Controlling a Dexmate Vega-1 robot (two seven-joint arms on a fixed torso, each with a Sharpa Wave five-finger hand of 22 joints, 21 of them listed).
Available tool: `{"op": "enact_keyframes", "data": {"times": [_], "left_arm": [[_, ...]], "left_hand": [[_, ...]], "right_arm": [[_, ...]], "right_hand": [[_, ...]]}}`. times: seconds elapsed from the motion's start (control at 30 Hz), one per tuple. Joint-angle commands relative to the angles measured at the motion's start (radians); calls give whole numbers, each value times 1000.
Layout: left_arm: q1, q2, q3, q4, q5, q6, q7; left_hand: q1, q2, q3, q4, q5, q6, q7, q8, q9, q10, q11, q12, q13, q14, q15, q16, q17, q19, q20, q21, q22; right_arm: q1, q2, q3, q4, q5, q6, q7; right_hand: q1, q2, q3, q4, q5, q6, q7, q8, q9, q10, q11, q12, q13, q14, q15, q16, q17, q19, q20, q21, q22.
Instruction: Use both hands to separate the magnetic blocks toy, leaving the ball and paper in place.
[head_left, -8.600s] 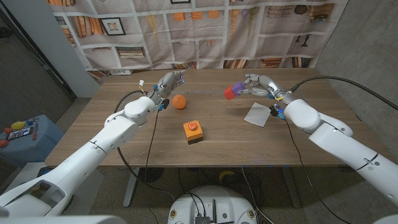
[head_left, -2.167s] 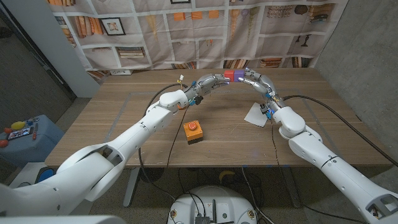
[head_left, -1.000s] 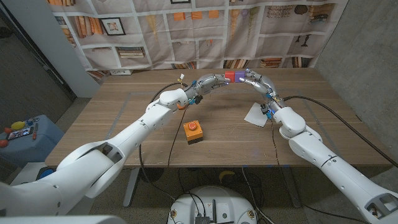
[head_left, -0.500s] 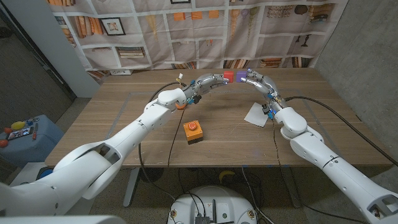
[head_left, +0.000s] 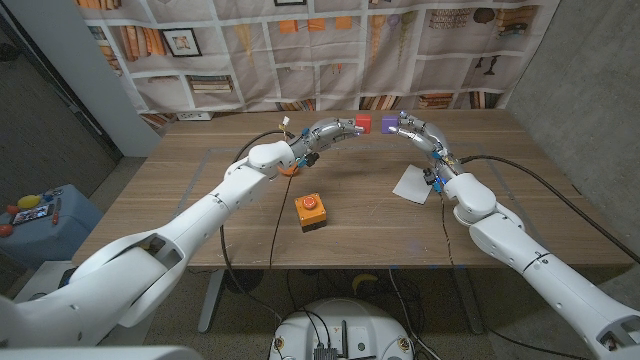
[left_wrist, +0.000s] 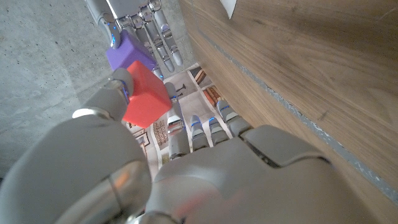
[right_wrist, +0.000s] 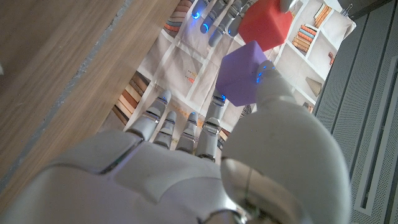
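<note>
Above the table's far middle, my left hand (head_left: 335, 130) pinches the red block (head_left: 362, 122) and my right hand (head_left: 410, 127) pinches the purple block (head_left: 389, 124). A narrow gap shows between the two blocks in the head view. In the left wrist view the red block (left_wrist: 145, 94) sits at my thumb tip, with the purple block (left_wrist: 129, 55) just beyond it. The right wrist view has the purple block (right_wrist: 245, 71) nearer and the red block (right_wrist: 266, 23) behind. The orange ball (head_left: 288, 171) peeks out from under my left forearm. The white paper (head_left: 412, 183) lies under my right arm.
An orange box with a red button (head_left: 310, 211) stands on the wooden table (head_left: 200, 200) nearer the front middle. A printed bookshelf backdrop hangs behind the table's far edge. Cables run along both arms.
The red and purple blocks were joined between my hands; they have now come apart. My left hand drew the red one left, and my right hand shifted the purple one slightly right.
</note>
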Motion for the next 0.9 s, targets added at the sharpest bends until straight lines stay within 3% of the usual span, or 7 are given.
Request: {"op": "enact_keyframes", "data": {"times": [0.03,0.53,0.9], "left_arm": [[36,91,-10,-152,45,89,72],[65,220,-22,-340,124,241,141],[55,278,-13,-416,185,329,152]], "left_hand": [[8,9,-5,3,3,45,-33,5,2,5,-4,-3,-1,4,-5,-3,1,-1,-1,-3,2],[17,16,-11,3,3,59,-36,3,3,12,-7,-4,-1,4,-4,-4,1,-5,-4,-3,2],[25,22,-16,3,4,65,-37,0,4,17,-9,-4,-1,9,-6,-2,0,-4,-6,-3,1]], "right_arm": [[-12,-38,8,-35,-29,-46,-17],[11,-108,-8,-88,-95,-154,-6],[54,-157,-34,-109,-149,-242,22]], "right_hand": [[48,91,-3,2,8,159,-148,82,4,9,-5,-1,2,2,2,-1,5,-1,2,0,5],[50,91,-6,2,8,161,-149,82,3,12,-4,-1,3,4,1,-1,5,2,1,1,6],[51,92,-7,2,9,161,-147,81,2,15,-3,0,3,8,2,1,6,4,0,2,6]]}}
